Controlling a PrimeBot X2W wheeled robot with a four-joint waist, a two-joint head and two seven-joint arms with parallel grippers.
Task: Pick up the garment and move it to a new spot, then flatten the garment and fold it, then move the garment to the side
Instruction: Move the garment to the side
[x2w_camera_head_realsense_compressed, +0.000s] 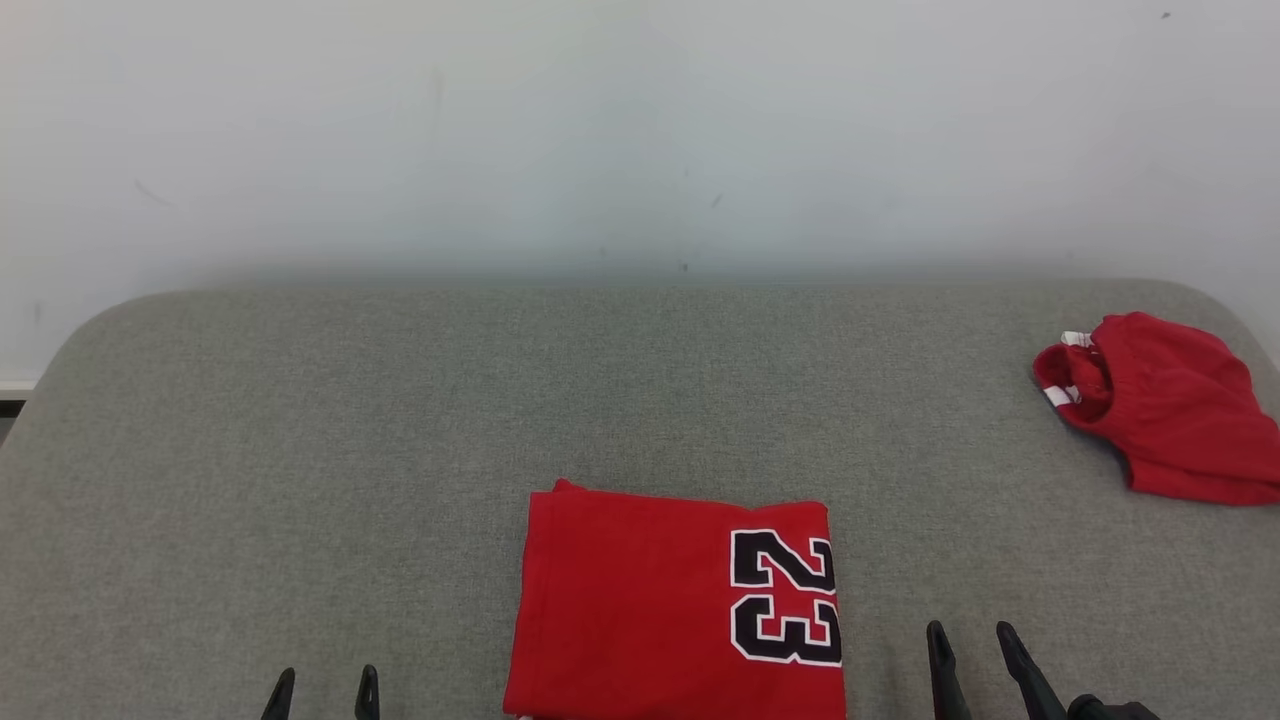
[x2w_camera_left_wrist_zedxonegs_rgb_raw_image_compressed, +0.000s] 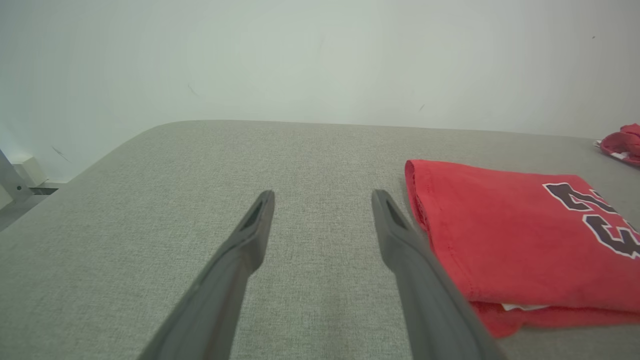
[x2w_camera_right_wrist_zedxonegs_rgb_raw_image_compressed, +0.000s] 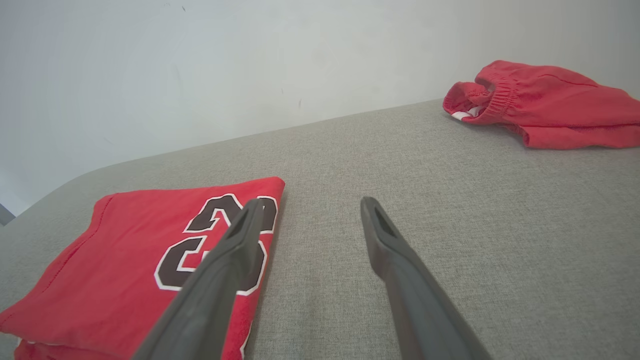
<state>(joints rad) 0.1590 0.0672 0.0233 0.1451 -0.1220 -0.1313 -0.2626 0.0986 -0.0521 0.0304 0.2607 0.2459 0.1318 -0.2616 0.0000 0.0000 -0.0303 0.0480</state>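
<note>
Surface (x2w_camera_head_realsense_compressed: 300, 450): a broad grey pad covered in a tight, flecked weave, matte, with rounded far corners; it lies flat, with no creases seen. Wall (x2w_camera_head_realsense_compressed: 640, 130): plain white, close behind the far edge, carrying a few small dark scuffs; a pale fitting (x2w_camera_left_wrist_zedxonegs_rgb_raw_image_compressed: 22, 177) stands low at the far left where wall meets floor.

Garment (x2w_camera_head_realsense_compressed: 640, 610): lies at the near middle of the surface, folded into a tidy rectangle; soft red knit, stitched hem along its left edge, layers stacked at the near side with a sliver of white (x2w_camera_left_wrist_zedxonegs_rgb_raw_image_compressed: 520, 306) showing between them; the number 23 (x2w_camera_head_realsense_compressed: 785, 597), black with white outline, sits on the right part of the top face, turned sideways.

Second red garment (x2w_camera_head_realsense_compressed: 1170, 410): far right, well apart from the first; crumpled and unfolded, with a gathered elastic opening and a little white trim.

Left gripper (x2w_camera_head_realsense_compressed: 326, 672): near left, fingers dark, smooth and tapered, each with a slot near the tip; they stand wide apart and hold nothing, just left of the garment. Right gripper (x2w_camera_head_realsense_compressed: 969, 628): near right, same build, fingers likewise spread and empty, just right of the garment; neither one touches the cloth.
</note>
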